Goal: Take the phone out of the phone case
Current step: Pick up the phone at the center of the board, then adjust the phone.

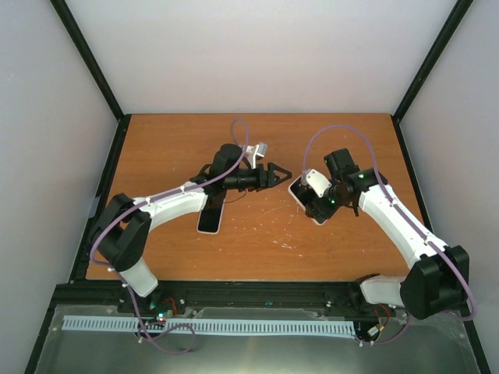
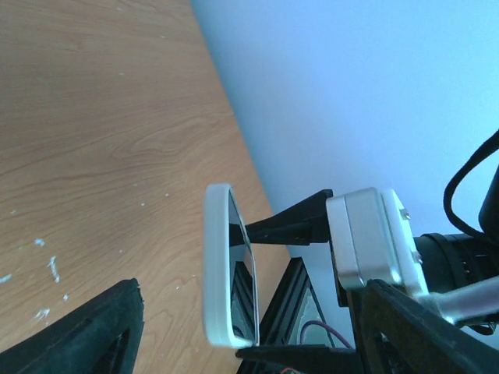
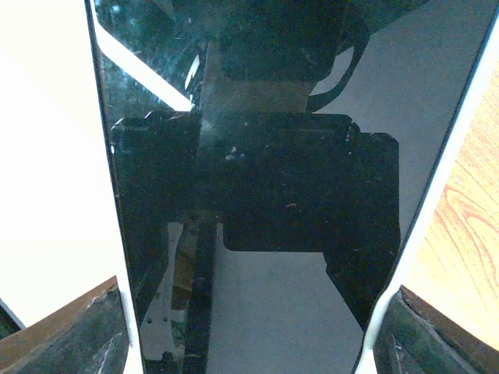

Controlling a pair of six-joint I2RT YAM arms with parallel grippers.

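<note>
One white phone case (image 2: pixel 214 265) sits clamped by its edges in the right end effector (image 1: pixel 315 204); left end effector (image 1: pixel 279 173) gapes empty. The phone (image 3: pixel 257 195) is likely slick and fragile; peel at a case corner.

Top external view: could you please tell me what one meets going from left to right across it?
Left shoulder → dark flat object → left gripper → phone → right shoulder.
</note>
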